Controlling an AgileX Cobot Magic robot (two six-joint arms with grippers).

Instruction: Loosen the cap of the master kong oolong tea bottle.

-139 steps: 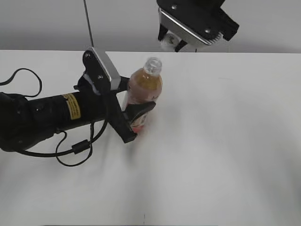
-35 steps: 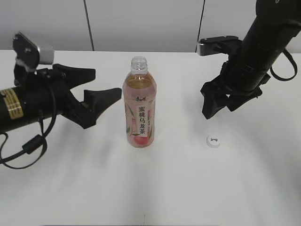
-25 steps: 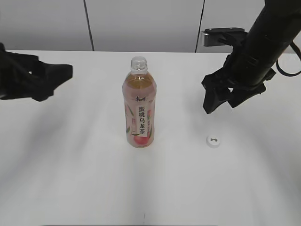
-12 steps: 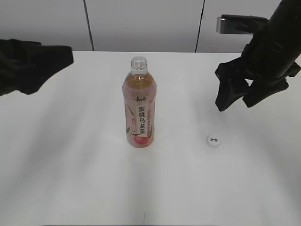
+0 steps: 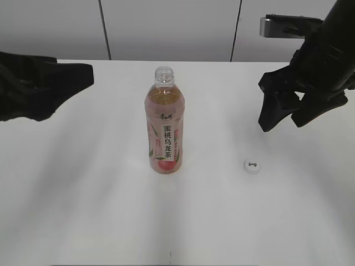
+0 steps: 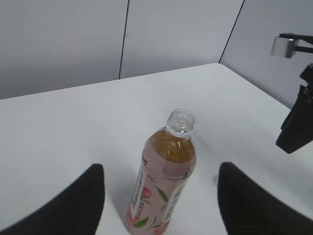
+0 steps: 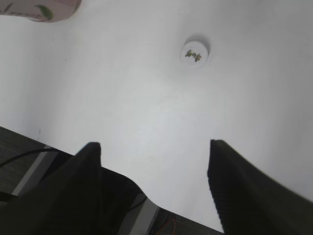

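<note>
White table [image 5: 100, 210] under grey wall panels, lit evenly. Near the middle, upright and uncapped: the bottle [image 5: 164, 123] of amber tea, pink peach label facing front, threaded neck bare and open at the top. Off to its right, well apart, lying flat on the tabletop with its small dark logo up — the cap [image 5: 252, 165], touching nothing else. Same cap seen from the right wrist camera [image 7: 194, 52], on bare white surface ahead of the two dark fingers. Right gripper [image 5: 285, 117] raised above the table, up and to the right of the cap, jaws spread wide and holding nothing. Left gripper [image 6: 159, 205] pulled back at the left edge, fingers far apart — bottle [image 6: 166, 176] standing between them in the wrist view but clear of both, nothing grasped.
</note>
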